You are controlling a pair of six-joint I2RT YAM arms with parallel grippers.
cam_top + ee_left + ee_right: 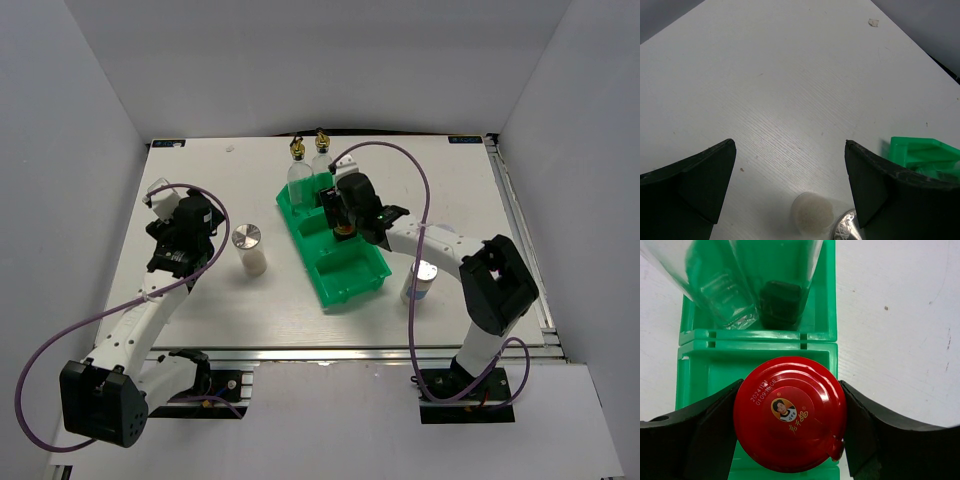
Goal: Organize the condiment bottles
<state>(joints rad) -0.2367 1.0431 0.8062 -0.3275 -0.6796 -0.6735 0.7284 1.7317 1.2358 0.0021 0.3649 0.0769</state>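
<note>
My right gripper (343, 226) is shut on the red-lidded dark jar (790, 412), its fingers (867, 430) pressed on both sides of the lid, over the middle compartment of the green tray (350, 283). Two clear gold-capped glass bottles (308, 170) stand in the tray's far compartment and also show in the right wrist view (735, 285). A white silver-lidded shaker (249, 247) stands left of the tray. My left gripper (208, 230) is open and empty just left of it; the shaker (812, 216) shows low between its fingers. Another small white pale-lidded container (422, 280) stands right of the tray.
The tray's near compartment (345, 272) holds nothing. Purple cables loop over both arms. The table's back edge (320, 140) meets grey walls, and a metal rail runs along its right side (520, 230).
</note>
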